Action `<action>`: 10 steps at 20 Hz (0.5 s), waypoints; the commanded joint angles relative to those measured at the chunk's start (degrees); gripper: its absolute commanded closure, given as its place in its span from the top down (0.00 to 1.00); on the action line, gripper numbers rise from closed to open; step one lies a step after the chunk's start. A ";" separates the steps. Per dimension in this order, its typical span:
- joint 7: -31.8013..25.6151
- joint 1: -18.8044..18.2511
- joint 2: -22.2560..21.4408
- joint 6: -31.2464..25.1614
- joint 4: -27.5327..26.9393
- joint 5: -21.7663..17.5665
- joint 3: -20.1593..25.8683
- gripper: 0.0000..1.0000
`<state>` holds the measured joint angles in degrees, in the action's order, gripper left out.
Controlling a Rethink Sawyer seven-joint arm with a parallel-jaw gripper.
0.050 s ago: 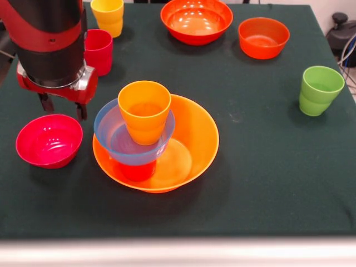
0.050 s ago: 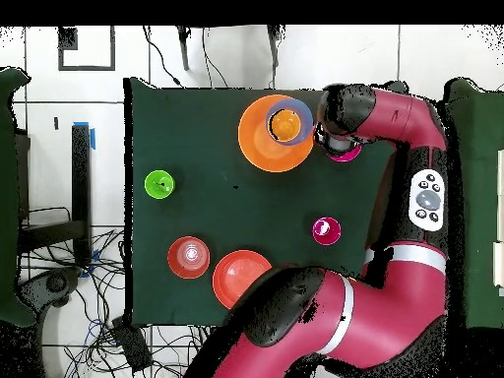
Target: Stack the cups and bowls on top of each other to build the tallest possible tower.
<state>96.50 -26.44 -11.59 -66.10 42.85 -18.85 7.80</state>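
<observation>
So the arm's wrist blocks a lot here: in the front view only two dark fingertips poke out under it, so the gripper [image 1: 62, 107] looks spread a bit with nothing between the tips, hanging just above the far rim of the magenta bowl [image 1: 49, 140]. From overhead the arm covers that bowl almost completely, just a pink sliver shows. The tower [image 1: 146, 136] sits left of centre on the green table [image 1: 267, 167]: big orange bowl [image 1: 192, 139] at the bottom, a red-orange cup [image 1: 136, 169] inside it, mostly hidden under the light blue bowl [image 1: 114, 136], then an orange cup [image 1: 144, 111] sitting upright in that. The column stands off-centre toward the bowl's left side. The crimson cup [image 1: 99, 51] is partly behind the arm, and the yellow cup [image 1: 108, 16] is cut off at the top edge.
</observation>
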 commanded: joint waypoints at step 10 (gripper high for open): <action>-21.03 -0.89 3.80 5.98 -3.15 -4.09 6.14 1.00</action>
<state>95.12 -26.52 -8.74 -63.96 40.77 -19.14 8.20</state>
